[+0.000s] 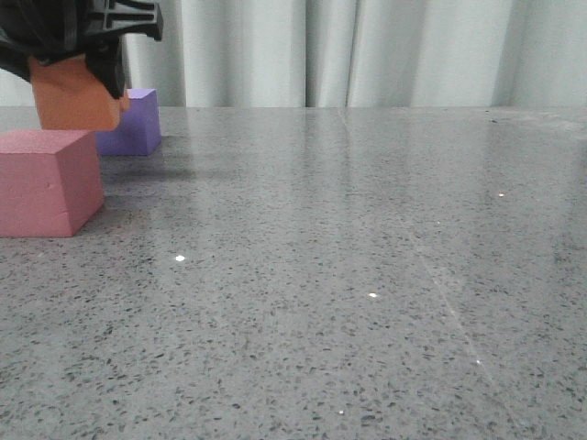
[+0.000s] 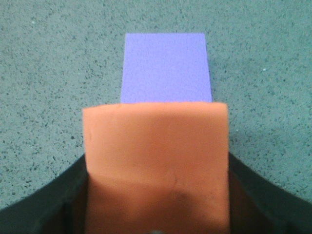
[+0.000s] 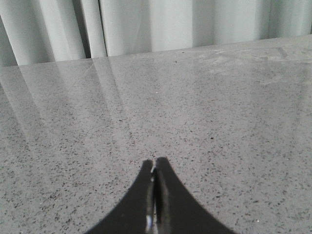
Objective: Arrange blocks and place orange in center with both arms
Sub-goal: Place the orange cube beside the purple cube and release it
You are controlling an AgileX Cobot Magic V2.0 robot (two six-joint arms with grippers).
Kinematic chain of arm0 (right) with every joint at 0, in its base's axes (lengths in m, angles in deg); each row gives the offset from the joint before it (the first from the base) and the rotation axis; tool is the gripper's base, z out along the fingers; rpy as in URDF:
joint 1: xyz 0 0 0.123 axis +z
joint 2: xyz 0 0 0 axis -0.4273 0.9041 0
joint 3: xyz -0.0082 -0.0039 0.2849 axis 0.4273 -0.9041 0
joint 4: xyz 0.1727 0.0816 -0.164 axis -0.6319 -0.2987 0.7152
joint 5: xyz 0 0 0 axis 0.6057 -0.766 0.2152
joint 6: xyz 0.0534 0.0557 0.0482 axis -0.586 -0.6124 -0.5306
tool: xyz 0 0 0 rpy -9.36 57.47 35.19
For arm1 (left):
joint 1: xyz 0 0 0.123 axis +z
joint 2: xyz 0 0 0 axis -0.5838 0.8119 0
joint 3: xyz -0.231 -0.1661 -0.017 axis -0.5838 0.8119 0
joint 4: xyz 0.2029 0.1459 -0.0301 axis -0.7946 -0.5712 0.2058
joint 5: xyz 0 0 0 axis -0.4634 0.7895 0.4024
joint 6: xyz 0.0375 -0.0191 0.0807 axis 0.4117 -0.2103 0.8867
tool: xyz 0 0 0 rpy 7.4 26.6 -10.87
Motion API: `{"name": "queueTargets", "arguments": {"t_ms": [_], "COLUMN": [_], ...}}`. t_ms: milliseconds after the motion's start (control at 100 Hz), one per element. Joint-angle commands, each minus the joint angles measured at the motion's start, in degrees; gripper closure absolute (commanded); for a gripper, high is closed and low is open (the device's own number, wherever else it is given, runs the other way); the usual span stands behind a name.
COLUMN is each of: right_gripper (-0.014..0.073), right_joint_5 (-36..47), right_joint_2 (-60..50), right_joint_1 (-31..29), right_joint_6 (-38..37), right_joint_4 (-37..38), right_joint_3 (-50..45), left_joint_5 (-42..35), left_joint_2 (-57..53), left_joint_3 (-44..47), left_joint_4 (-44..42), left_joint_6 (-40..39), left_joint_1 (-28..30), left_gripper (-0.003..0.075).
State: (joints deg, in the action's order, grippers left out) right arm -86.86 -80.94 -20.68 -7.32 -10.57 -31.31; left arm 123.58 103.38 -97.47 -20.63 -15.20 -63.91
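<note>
My left gripper (image 1: 78, 69) at the far left of the front view is shut on the orange cube (image 1: 75, 96) and holds it in the air, above and between the other two cubes. The pink-red cube (image 1: 46, 181) sits on the table at the near left. The purple cube (image 1: 136, 122) sits farther back. In the left wrist view the orange cube (image 2: 156, 161) fills the space between the fingers (image 2: 44, 204), with the purple cube (image 2: 166, 67) on the table beyond it. My right gripper (image 3: 155, 168) is shut and empty over bare table; it does not show in the front view.
The grey speckled table (image 1: 348, 275) stretches to the right of the cubes. A white curtain (image 1: 348, 50) hangs behind the table's far edge.
</note>
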Motion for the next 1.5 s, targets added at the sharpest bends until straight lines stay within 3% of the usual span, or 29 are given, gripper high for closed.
{"name": "queueTargets", "arguments": {"t_ms": [0,710,810,930,1000,1490], "right_gripper": [0.0713,0.0713,0.0713,0.0713,0.0713,0.0713], "right_joint_5": [4.9,4.9,4.9,4.9,4.9,4.9], "right_joint_2": [-1.4,-1.4,-1.4,-1.4,-1.4,-1.4], "right_joint_1": [-0.3,-0.3,-0.3,-0.3,-0.3,-0.3], "right_joint_6": [0.5,0.5,0.5,0.5,0.5,0.5], "right_joint_4": [0.2,0.2,0.2,0.2,0.2,0.2], "right_joint_3": [0.8,0.8,0.8,0.8,0.8,0.8], "left_joint_5": [-1.7,-2.0,-2.8,-3.3,-3.3,-2.6], "left_joint_2": [-1.2,4.8,4.8,4.7,4.4,1.8], "left_joint_3": [-1.3,-1.3,-1.3,-1.3,-1.3,-1.4], "left_joint_4": [-1.8,-0.4,-0.2,-0.1,0.2,0.4], "left_joint_6": [0.0,1.8,2.7,2.7,2.7,3.0], "left_joint_1": [0.1,0.1,0.1,0.1,0.1,0.1], "left_gripper": [0.0582,0.0576,0.0492,0.0264,0.0178,0.0167]}}
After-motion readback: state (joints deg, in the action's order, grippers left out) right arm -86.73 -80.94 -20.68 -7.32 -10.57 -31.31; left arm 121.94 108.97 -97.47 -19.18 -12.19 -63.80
